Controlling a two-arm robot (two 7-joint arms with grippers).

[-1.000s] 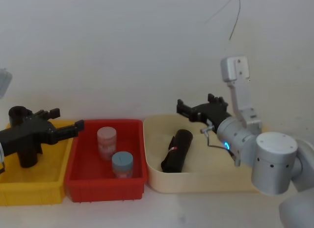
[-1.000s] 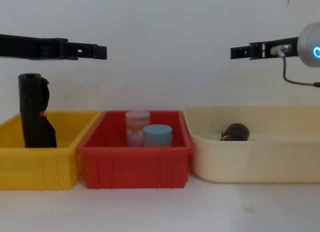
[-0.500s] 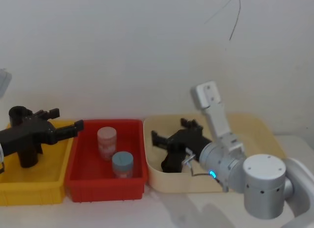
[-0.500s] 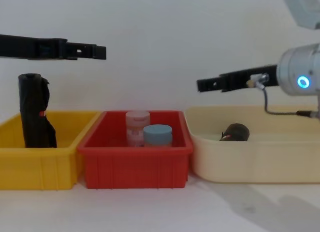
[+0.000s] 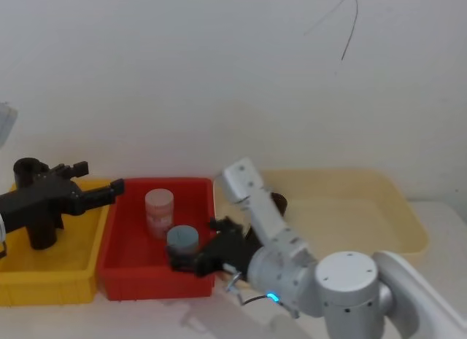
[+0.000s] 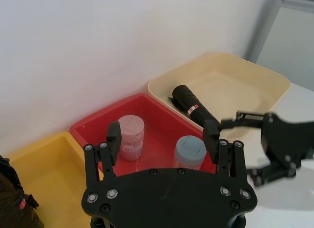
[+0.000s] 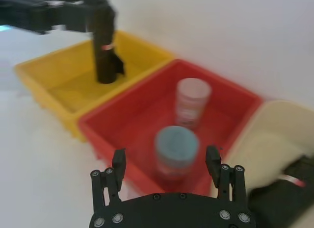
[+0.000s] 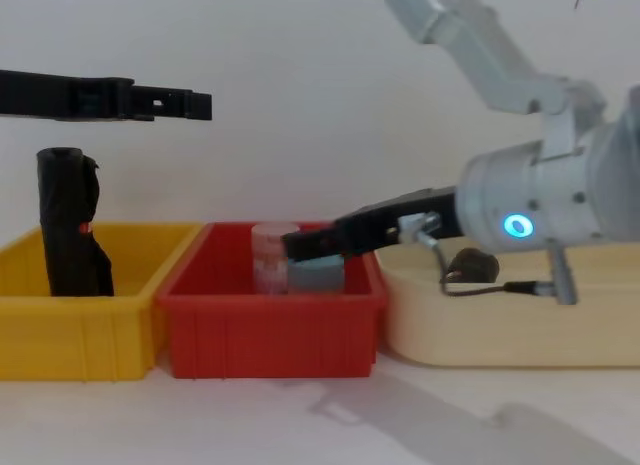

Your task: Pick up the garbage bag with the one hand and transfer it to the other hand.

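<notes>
Our right pincer [image 7: 166, 162] hangs open over the red bin [image 5: 157, 277]'s front corner, near the blue-lidded jar [image 5: 182, 240]. The garbage bag [image 6: 191, 104] lies to its right in the cream bin [image 6: 230, 88]. Our left pincer [image 6: 162, 137] hovers open above the yellow bin [image 5: 51, 281].

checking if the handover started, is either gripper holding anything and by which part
Nothing is held. The left gripper and the right gripper are both open and empty; the bag lies free in the cream tray.
</notes>
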